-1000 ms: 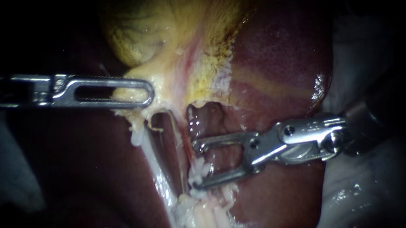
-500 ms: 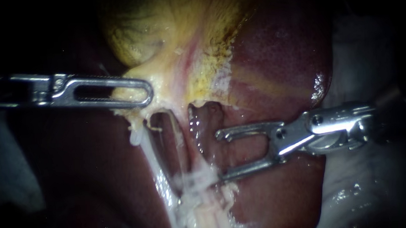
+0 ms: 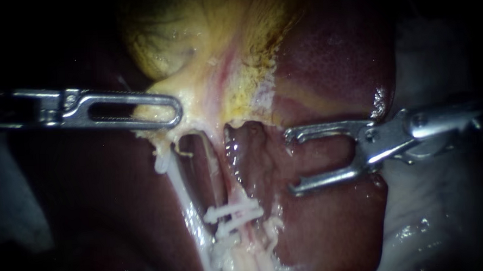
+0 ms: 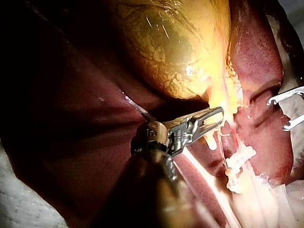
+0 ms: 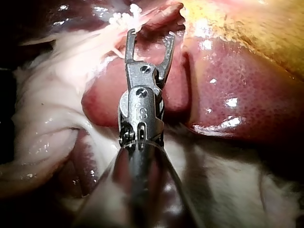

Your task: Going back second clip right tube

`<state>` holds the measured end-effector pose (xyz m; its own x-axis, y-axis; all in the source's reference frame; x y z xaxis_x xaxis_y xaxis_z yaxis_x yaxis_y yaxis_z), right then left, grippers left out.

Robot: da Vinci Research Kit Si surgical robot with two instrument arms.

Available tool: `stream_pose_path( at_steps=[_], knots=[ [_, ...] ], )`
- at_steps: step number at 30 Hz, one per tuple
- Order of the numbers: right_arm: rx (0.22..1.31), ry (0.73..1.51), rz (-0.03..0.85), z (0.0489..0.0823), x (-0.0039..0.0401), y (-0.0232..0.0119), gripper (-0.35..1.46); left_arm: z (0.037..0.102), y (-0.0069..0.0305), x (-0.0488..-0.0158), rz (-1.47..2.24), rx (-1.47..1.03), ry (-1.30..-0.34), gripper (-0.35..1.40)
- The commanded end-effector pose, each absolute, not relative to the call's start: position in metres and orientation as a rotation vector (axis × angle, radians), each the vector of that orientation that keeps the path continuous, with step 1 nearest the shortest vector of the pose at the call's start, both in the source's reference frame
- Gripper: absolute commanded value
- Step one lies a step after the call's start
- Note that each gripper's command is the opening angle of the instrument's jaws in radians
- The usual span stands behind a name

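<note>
My right instrument (image 3: pixel 290 161) hangs over the liver (image 3: pixel 326 72) with its jaws open and empty, to the right of and apart from the tubes. Two white clips (image 3: pixel 235 211) sit across the right tube (image 3: pixel 220 177), one just below the other. The left tube (image 3: pixel 180 195) runs whitish beside it. My left instrument (image 3: pixel 176 108) is shut on the yellow lower edge of the gallbladder (image 3: pixel 194 39) and holds it up. The left wrist view shows those jaws (image 4: pixel 216 115) on the tissue, with the clips (image 4: pixel 240 159) beyond. The right wrist view shows the open jaws (image 5: pixel 149 37) short of the clips (image 5: pixel 124 16).
Pale fatty tissue (image 3: pixel 241 258) gathers where the tubes run down. A dark red cavity (image 3: pixel 247 146) lies between the gallbladder's edge and the liver. White cloth (image 3: pixel 435 219) lies at the right, under my right instrument's shaft.
My right instrument has drawn back to the right and slightly up, off the right tube. A white clip that sat between its jaws stays on the tube. The left instrument has not moved.
</note>
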<state>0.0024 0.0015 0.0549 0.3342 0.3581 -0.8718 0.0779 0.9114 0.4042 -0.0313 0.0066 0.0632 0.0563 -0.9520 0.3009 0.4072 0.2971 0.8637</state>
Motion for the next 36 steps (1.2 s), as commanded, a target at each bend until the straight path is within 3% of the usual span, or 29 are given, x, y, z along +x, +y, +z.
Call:
stream_pose_path(
  at_steps=[1,19,36],
  knots=[
    [0.410,1.227,0.187,0.0548,0.0023,0.0015,0.50,0.0633,0.0066,-0.0314,-1.159,0.671,-1.033,-0.35],
    [0.409,1.232,0.189,0.0548,0.0022,0.0015,0.50,0.0711,0.0063,-0.0373,-1.126,0.653,-1.020,-0.35],
    [0.409,1.232,0.189,0.0547,0.0022,0.0015,0.50,0.0722,0.0060,-0.0383,-1.122,0.659,-1.013,-0.35]
  ],
)
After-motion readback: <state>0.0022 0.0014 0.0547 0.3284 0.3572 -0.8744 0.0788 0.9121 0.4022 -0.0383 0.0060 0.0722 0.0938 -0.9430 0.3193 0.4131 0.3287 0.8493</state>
